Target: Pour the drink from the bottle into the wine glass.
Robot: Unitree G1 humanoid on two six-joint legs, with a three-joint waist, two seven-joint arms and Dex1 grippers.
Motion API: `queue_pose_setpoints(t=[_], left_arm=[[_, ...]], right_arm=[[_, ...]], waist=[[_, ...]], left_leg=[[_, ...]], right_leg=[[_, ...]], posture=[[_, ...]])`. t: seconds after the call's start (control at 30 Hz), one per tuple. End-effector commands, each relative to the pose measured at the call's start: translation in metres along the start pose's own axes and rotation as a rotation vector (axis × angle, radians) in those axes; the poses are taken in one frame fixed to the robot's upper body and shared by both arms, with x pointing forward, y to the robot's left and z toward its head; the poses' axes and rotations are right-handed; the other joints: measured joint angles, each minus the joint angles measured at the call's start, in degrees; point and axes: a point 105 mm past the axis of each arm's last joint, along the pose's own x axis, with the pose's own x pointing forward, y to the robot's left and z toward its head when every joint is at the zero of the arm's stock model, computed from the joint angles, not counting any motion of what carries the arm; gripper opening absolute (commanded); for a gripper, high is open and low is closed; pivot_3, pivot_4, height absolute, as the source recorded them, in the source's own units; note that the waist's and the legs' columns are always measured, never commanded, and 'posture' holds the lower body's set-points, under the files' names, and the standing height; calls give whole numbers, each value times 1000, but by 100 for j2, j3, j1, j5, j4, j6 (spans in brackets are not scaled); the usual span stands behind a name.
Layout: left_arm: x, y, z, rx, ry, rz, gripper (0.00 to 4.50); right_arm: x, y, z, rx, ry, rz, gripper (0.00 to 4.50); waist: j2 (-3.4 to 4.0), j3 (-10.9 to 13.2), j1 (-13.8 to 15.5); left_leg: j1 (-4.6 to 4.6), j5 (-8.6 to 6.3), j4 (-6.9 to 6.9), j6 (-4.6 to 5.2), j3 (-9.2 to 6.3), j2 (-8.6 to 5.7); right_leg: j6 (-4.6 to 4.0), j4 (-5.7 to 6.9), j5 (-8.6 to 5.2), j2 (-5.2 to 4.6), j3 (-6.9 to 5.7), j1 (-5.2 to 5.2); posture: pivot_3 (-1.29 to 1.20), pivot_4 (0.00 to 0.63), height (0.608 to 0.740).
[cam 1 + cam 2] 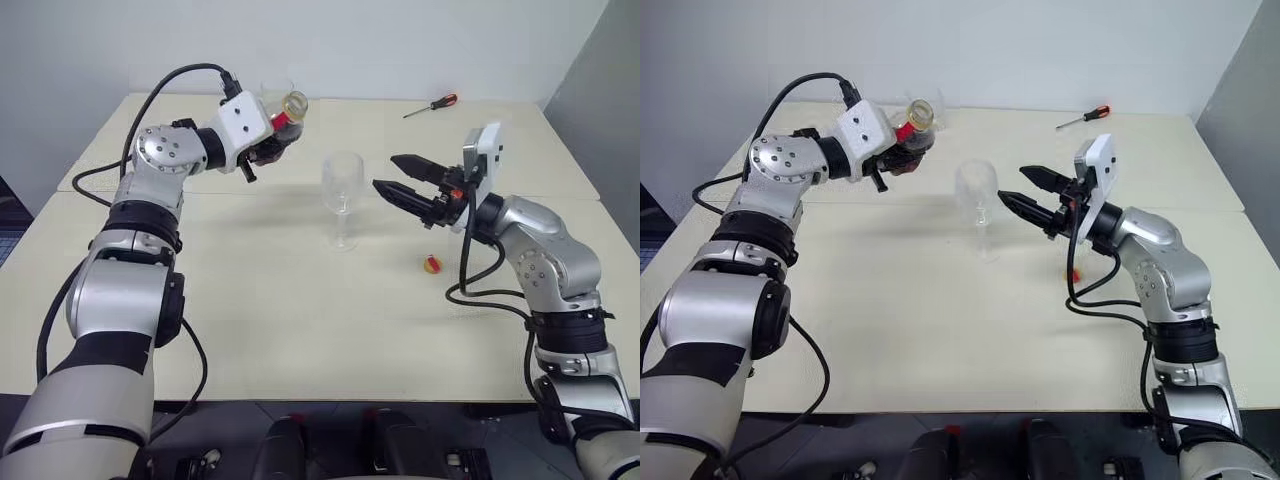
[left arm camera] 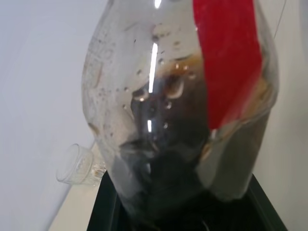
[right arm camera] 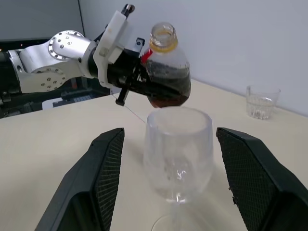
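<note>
- Starting at the left, the left gripper [image 1: 268, 148] was seen clamped shut on the bottle [image 1: 285, 118], which was held raised above the table [image 1: 300, 330], up and to the left of the wine glass [image 1: 342, 195].
- The bottle was gripped by its round body and tipped, so that its open mouth, with no cap on it, was angled up and toward the glass; this hold was judged to suit tilting the neck down over the rim.
- The drink [image 3: 168, 89] was seen pooled dark in the lower part of the bottle, and none was seen in the wine glass, so the pour was judged not yet begun.
- A clear tumbler [image 3: 262, 101] stood near the far edge of the table behind the bottle, well apart from the glass.
- The wine glass stood upright on its foot near the middle of the table, with bare tabletop all around it.
- Just to the right, the right gripper [image 1: 408, 182] was held level with the bowl, its jaws spread wide and empty; in the right wrist view the bowl was framed between the two fingers [image 3: 103, 163] without being touched, probably to steady the glass.
- A small yellow cap [image 1: 432, 264] lay on the table beneath the right gripper, clear of the glass.
- A screwdriver [image 1: 431, 105] lay near the far right edge, well away from the work.
- Open room was left between bottle and rim for the bottle to be brought across.
</note>
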Motion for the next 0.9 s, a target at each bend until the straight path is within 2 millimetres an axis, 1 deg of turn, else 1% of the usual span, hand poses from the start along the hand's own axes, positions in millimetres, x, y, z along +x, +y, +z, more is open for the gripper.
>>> queue_pose_setpoints(t=[0.03, 0.2, 0.43, 0.67, 0.9], left_arm=[[-4, 24, 24, 134, -33, 54, 1076], [-2, 28, 30, 211, -14, 54, 1076], [3, 23, 32, 311, 13, 13, 1076], [9, 21, 40, 385, 14, -9, 1076], [13, 22, 47, 466, 26, -21, 1076]], right_arm=[[4, 4, 18, -55, -53, 26, 3272], [8, 5, 20, -59, -56, 36, 3272], [17, 7, 20, -65, -62, 47, 3272], [18, 5, 18, -68, -62, 35, 3272], [19, 4, 20, -64, -76, 29, 3272]], waist=[[0, 0, 5], [0, 0, 10], [0, 0, 6], [0, 0, 14], [0, 0, 11]], left_leg=[[-1, 0, 0, 0, -1, 0], [-2, 0, 1, 0, 0, -1], [-2, 0, 1, 0, 1, 0], [-6, 0, 3, 0, 1, -1], [-5, 0, 2, 0, 1, 0]], right_leg=[[0, -1, 0, 0, 0, 0], [0, 0, 0, -2, 0, -2], [0, 4, 0, -2, 1, -5], [0, 4, 0, -3, 0, -8], [0, 5, 0, -2, 0, -9]], posture=[[0, 150, 740], [0, 150, 740], [0, 150, 740], [0, 150, 740], [0, 150, 740]])
